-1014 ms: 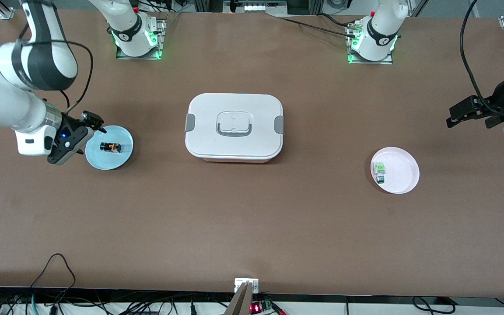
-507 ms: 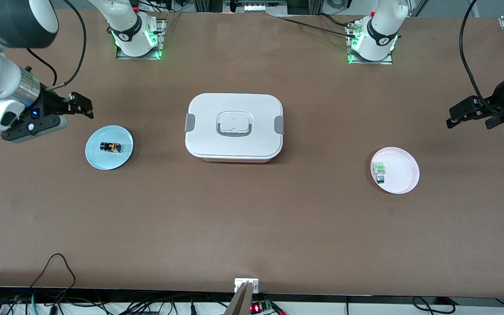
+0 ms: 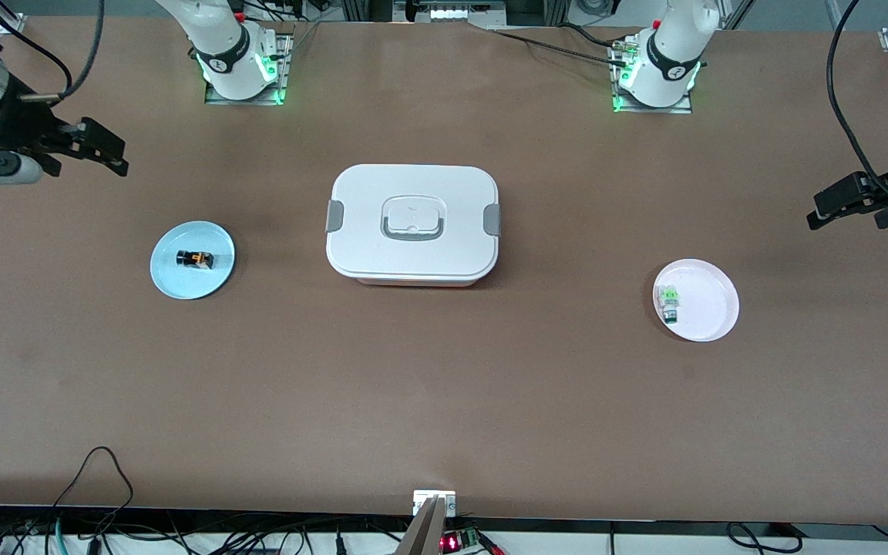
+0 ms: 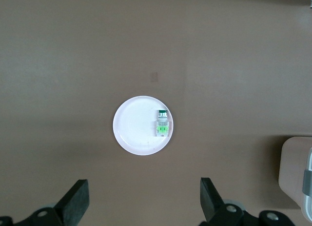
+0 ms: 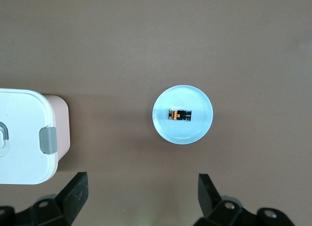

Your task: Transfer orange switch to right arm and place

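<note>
Orange switch (image 3: 195,260) (image 5: 180,114): lies on blue dish (image 3: 174,281) (image 5: 200,126), well apart from right gripper (image 3: 101,153) (image 5: 141,196), which is raised w/ fingers apart, holding nothing. Left gripper (image 3: 849,206) (image 4: 144,204): also apart, empty, up near white plate (image 3: 710,308) (image 4: 131,133) w/ green-topped piece (image 3: 670,301) (image 4: 162,123). Lidded box (image 3: 412,223) sits btwn the two grippers.

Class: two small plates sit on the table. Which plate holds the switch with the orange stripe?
The light blue plate toward the right arm's end holds the orange switch; the white plate holds a green-topped one.
</note>
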{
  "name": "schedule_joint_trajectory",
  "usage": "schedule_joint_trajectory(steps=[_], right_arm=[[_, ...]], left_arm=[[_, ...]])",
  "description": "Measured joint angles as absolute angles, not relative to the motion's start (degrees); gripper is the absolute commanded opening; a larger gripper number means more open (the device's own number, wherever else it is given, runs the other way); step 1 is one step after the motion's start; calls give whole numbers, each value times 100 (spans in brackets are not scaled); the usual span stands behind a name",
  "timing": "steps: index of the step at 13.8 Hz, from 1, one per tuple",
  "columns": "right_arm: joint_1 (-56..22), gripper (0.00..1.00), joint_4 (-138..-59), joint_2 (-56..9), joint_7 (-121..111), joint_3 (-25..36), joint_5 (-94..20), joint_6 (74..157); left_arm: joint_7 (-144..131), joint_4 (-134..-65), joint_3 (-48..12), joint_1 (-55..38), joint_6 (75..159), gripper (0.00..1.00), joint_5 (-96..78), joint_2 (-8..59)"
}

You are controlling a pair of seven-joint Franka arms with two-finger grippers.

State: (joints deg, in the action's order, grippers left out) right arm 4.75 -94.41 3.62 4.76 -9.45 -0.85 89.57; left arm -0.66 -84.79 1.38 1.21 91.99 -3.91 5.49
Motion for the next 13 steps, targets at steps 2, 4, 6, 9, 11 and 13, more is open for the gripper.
schedule_joint_trajectory(steps=[2,4,6,9,11,13], right_arm=[[224,100,-9440,424,474,-625,-86,8946],[-36,100,-9440,459,474,-384,-87,8946],[-174,100,-9440,465,474,-303,-87,8946],[-197,100,-9397,453,479,-300,-87,8946],[-213,100,-9279,388,479,-300,-87,8936],[-225,100,-9204,329,478,-300,-87,8897]], left_arm=[[-65,-8479,130,117,9199,100,-397,554],[-65,-8480,120,109,9199,100,-397,567],[-65,-8481,115,109,9199,100,-397,610],[-63,-8481,117,110,9199,100,-373,679],[-46,-8480,93,90,9199,100,-122,686],[-40,-8474,-19,68,9199,100,16,686]])
